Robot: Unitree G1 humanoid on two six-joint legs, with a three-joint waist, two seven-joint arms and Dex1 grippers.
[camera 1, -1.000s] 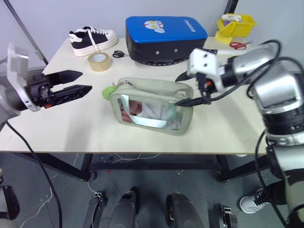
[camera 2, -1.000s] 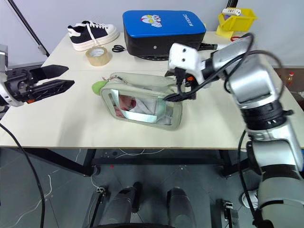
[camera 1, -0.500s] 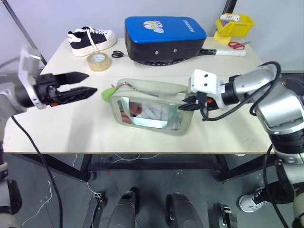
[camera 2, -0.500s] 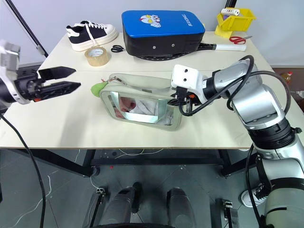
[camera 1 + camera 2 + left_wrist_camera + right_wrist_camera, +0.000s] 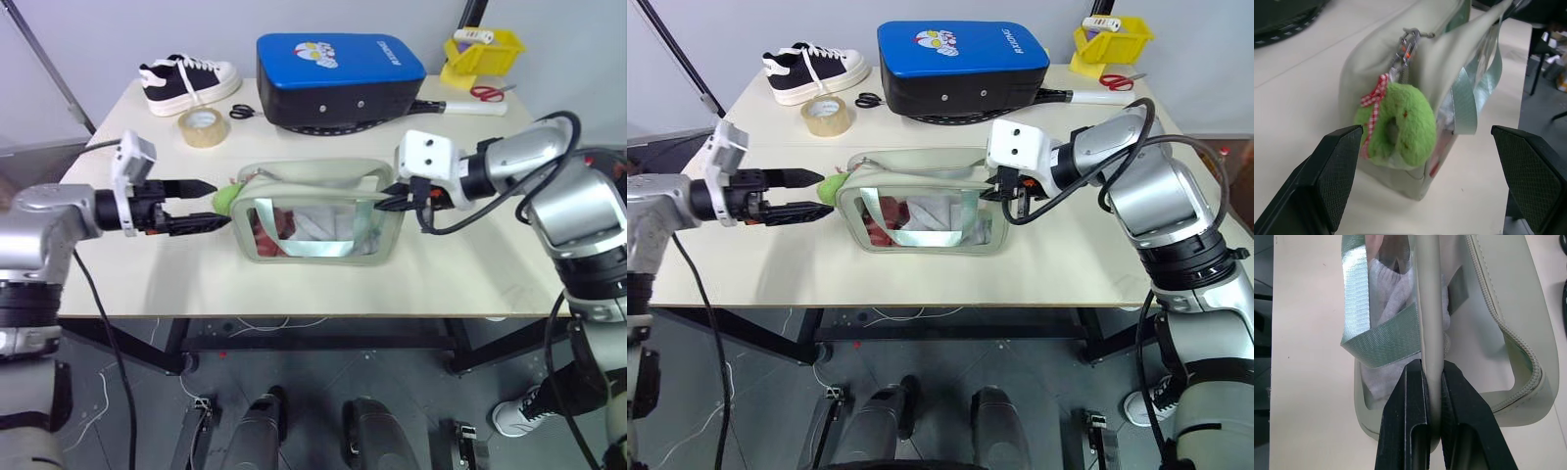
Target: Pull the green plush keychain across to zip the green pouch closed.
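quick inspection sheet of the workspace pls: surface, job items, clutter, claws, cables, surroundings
Surface: pale table, front part bare.
Job's things: green pouch upright mid-table, top zipper open; green plush keychain hangs at its end toward the left claw.
Clutter: tape roll, sneaker, black-handled scissors, blue-topped black case, yellow bin, red-handled scissors, all along the far side.
Claws: left claw open, fingers either side of the keychain, not touching; right claw shut on the pouch's edge.
Cables: black cable looped at the right wrist; another trails from the left arm.
Surroundings: grey wall behind, grey floor below.
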